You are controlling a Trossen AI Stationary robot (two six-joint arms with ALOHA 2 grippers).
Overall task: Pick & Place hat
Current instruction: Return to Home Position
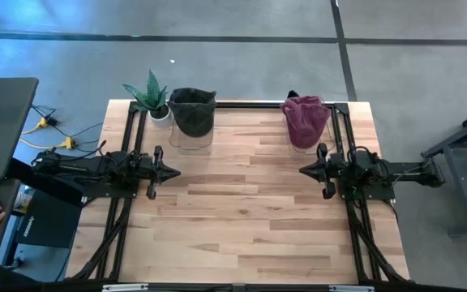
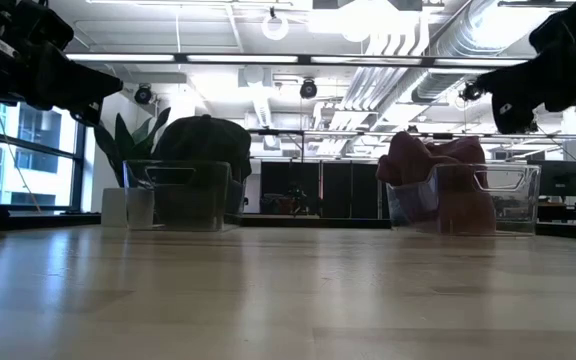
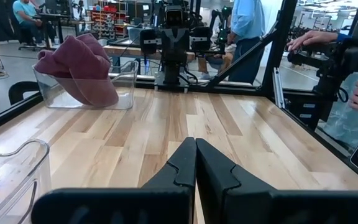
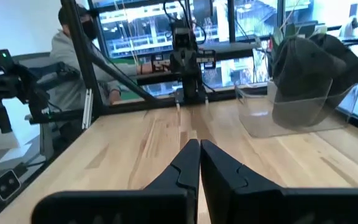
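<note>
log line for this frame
left gripper: shut, empty, left side | right gripper: shut, empty, right side | black cap: in left bin | red caps: in right bin

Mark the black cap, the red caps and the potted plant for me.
black cap [image 1: 193, 112], high view, crown of the cap
red caps [image 1: 305, 120], high view, middle of the heap
potted plant [image 1: 149, 93], high view, its green leaves

I see the black cap [image 1: 191, 110] in the left bin [image 1: 190, 144], red caps [image 1: 305, 118] in the right bin [image 1: 301, 147], plant [image 1: 151, 96] beside the left

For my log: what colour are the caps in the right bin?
Dark red caps; left wrist view.
</note>
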